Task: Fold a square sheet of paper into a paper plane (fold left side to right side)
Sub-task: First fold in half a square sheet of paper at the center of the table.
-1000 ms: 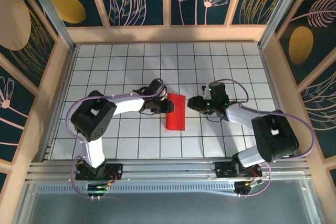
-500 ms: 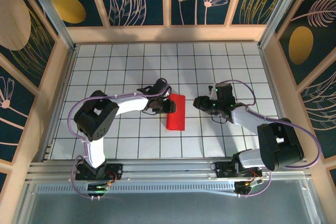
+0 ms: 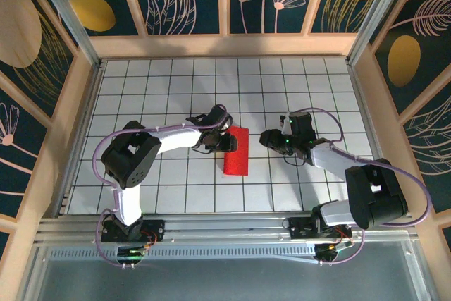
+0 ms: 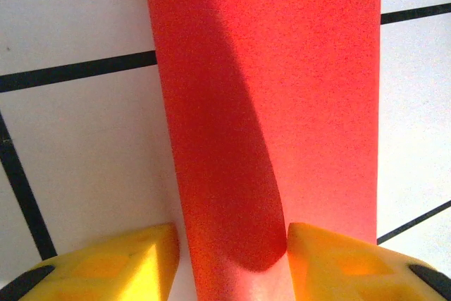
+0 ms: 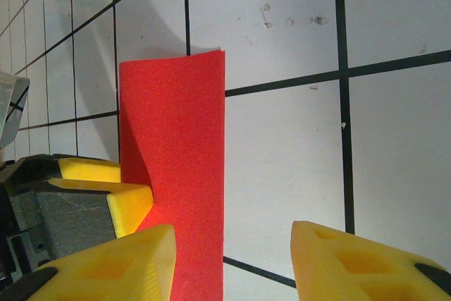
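The square sheet of paper (image 3: 236, 151) lies on the white grid table as a narrow red rectangle, folded in half. In the left wrist view the red paper (image 4: 282, 103) runs up between my yellow fingers, part of it in shadow. My left gripper (image 3: 227, 142) sits at the paper's left long edge; its jaws (image 4: 232, 259) stand apart and pinch nothing. My right gripper (image 3: 266, 137) hovers just right of the paper, open (image 5: 232, 266), with bare table between its fingers. The right wrist view shows the paper (image 5: 176, 139) with the left gripper's fingers (image 5: 130, 206) at its edge.
The tiled table (image 3: 176, 96) is ringed by a wooden frame (image 3: 225, 46) and patterned walls. A metal rail (image 3: 225, 227) runs along the near edge by the arm bases. Open tiles lie behind and to both sides of the paper.
The left gripper's jaws have spread a little at the paper's edge. The right gripper has backed slightly to the right, away from the paper. The paper stays in place.
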Available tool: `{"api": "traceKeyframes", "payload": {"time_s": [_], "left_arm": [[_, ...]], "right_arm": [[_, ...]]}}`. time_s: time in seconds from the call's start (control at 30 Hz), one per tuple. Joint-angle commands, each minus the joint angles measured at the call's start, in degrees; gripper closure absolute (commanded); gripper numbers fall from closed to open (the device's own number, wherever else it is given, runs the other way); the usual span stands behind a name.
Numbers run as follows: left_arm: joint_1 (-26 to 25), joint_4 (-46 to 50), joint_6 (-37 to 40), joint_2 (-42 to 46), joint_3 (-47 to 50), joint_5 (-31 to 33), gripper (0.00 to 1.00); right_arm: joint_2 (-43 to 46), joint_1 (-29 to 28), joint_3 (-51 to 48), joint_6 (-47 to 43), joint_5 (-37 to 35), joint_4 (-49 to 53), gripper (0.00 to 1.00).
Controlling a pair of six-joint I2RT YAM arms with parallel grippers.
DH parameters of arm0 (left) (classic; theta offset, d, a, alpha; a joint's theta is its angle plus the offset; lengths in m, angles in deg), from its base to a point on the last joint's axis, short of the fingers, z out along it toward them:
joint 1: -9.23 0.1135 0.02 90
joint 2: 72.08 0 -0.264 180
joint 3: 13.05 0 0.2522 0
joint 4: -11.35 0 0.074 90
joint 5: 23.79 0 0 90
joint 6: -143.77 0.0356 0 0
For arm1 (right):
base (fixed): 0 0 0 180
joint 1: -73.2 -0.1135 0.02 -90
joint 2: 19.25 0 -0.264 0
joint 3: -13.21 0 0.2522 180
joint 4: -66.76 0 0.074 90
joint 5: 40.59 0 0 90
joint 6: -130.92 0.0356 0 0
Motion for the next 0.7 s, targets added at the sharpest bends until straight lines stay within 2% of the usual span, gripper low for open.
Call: {"api": "traceKeyframes", "payload": {"time_s": [0.0, 0.67], "left_arm": [[-1.11, 2.01, 0.77, -4.99, 0.9, 0.51, 0.53], [-1.49, 4.05, 0.38, -6.31, -0.08, 2.02, 0.52]], "right_arm": [[0.56, 0.38, -0.86, -1.43, 0.19, -0.09, 0.52], [0.19, 0.28, -1.06, -1.08, 0.94, -0.47, 0.52]]}}
